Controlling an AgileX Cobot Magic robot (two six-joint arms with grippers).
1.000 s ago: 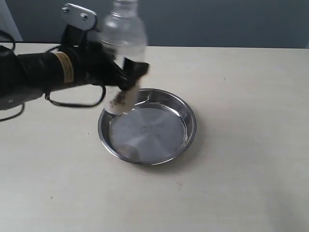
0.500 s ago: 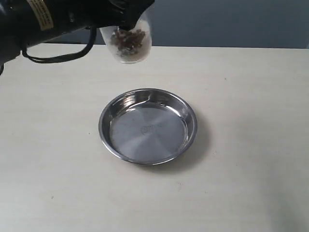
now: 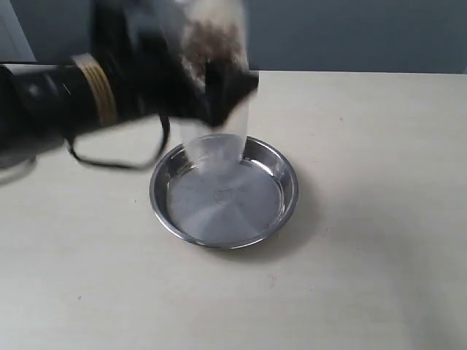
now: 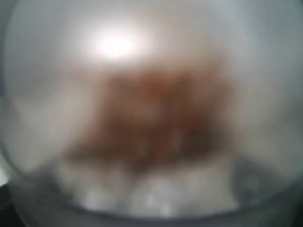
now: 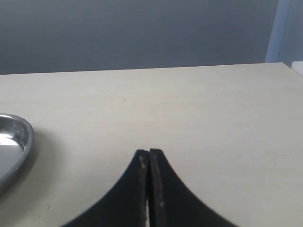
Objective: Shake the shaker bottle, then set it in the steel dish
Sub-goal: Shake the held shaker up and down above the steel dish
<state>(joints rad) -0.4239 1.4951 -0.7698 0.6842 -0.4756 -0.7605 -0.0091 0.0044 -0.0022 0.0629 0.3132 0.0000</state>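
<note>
Beige tabletop [image 3: 365, 219], steel dish [image 3: 226, 198] on it; grey-blue wall [image 3: 350, 33]; shaker bottle [image 3: 217, 42] seemingly aloft.

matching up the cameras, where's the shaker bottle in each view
Exterior: shaker bottle top centre, motion-blurred, over the steel dish.
Left wrist: fills the frame, blurred, brown beads inside.
Right wrist: not in it.
Shared landmark: the steel dish, mid exterior, cut by right wrist's frame edge.

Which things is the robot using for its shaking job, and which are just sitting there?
For the job:
- the shaker bottle, brown beads inside, blurred
- the left gripper, holding the bottle above the table
- the steel dish, bottle not set in it yet

Just there:
- the right gripper, shut on nothing
- the table
</note>
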